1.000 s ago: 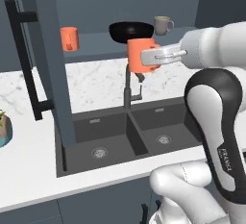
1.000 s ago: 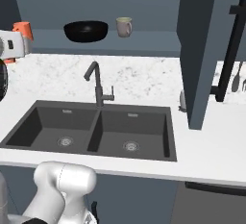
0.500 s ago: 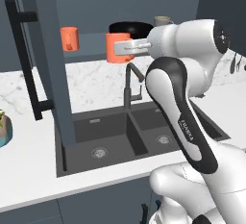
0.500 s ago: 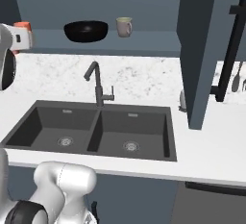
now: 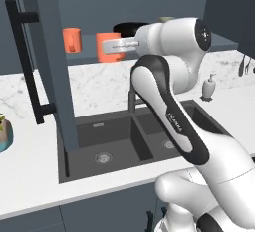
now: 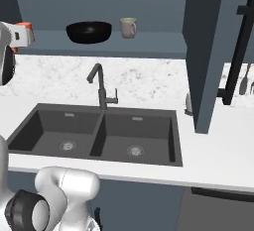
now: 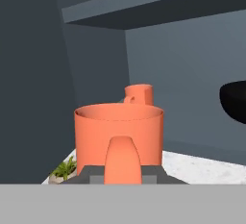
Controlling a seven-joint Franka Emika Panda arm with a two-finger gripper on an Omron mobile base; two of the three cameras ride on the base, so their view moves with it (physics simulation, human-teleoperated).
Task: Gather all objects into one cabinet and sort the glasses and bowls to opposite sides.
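My gripper [image 5: 117, 46] is shut on the larger orange vessel [image 5: 106, 47], holding it level at the front of the open cabinet's shelf [image 5: 89, 57]. The small orange cup [image 5: 72, 40] stands on that shelf just left of it. In the hand view the vessel [image 7: 119, 134] sits right in front, its handle toward the camera, with the cup [image 7: 139, 93] behind it. Farther right on the shelf are the wide black bowl [image 6: 89, 31] and then the grey-beige mug [image 6: 128, 27]. The bowl [image 5: 128, 27] is partly hidden behind my arm.
The cabinet's left door [image 5: 47, 61] hangs open with its long black handle [image 5: 29, 66]; the right door [image 6: 208, 51] is open too. Below lie the double sink [image 6: 104, 136] and the faucet [image 6: 100, 88]. A soap dispenser [image 5: 208, 86] and a potted plant [image 5: 4, 132] stand on the counter.
The arm has swung left with the orange vessel, from above the faucet to the shelf front beside the small orange cup. The grip is unchanged.
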